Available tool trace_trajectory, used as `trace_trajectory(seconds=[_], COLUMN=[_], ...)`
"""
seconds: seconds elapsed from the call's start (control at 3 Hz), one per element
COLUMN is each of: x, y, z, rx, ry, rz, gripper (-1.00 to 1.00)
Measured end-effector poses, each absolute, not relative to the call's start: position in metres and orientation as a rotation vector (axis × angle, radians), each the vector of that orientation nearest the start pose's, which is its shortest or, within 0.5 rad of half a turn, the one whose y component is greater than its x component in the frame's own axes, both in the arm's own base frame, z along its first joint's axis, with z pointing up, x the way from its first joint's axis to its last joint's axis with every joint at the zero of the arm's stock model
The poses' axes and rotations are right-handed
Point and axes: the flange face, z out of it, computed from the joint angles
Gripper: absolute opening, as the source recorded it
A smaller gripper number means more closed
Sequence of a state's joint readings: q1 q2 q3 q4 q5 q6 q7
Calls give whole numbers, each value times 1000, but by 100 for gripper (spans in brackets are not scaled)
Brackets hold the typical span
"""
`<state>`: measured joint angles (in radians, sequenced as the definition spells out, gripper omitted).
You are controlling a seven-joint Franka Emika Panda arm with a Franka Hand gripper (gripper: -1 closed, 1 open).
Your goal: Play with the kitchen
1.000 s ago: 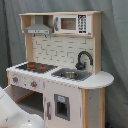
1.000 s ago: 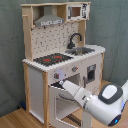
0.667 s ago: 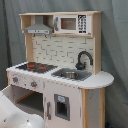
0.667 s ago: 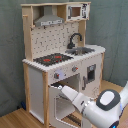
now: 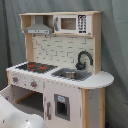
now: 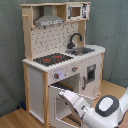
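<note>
The kitchen (image 5: 65, 85) is a tall light-wood and white toy unit with a black-red stovetop (image 5: 36, 66), a sink (image 5: 70, 75), a black faucet (image 5: 84, 59), a grey hood (image 5: 37, 27) and a small microwave (image 5: 70, 23). In the second exterior view its oven door (image 6: 59, 109) below the stovetop (image 6: 52, 59) hangs open. My gripper (image 6: 65, 94) is at the door's upper edge, at the end of the white arm (image 6: 102, 107). In the first exterior view only the arm's white body (image 5: 15, 114) shows, at the lower left.
A grey curtain (image 6: 115, 30) hangs behind the kitchen. The floor (image 6: 15, 117) is wood. A second small door with a dark window (image 6: 91, 74) sits shut under the sink (image 6: 82, 50).
In the second exterior view the arm has sunk slightly lower and shifted a little left, staying at the open oven door. The kitchen itself has not moved.
</note>
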<state>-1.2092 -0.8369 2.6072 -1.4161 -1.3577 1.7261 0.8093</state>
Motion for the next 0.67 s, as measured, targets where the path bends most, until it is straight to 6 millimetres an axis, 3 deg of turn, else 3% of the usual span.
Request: trace_trajectory(seconds=[0.67], x=[121], y=[703], z=[296], rx=[1513], ry=[902], rz=[1450], gripper=[100])
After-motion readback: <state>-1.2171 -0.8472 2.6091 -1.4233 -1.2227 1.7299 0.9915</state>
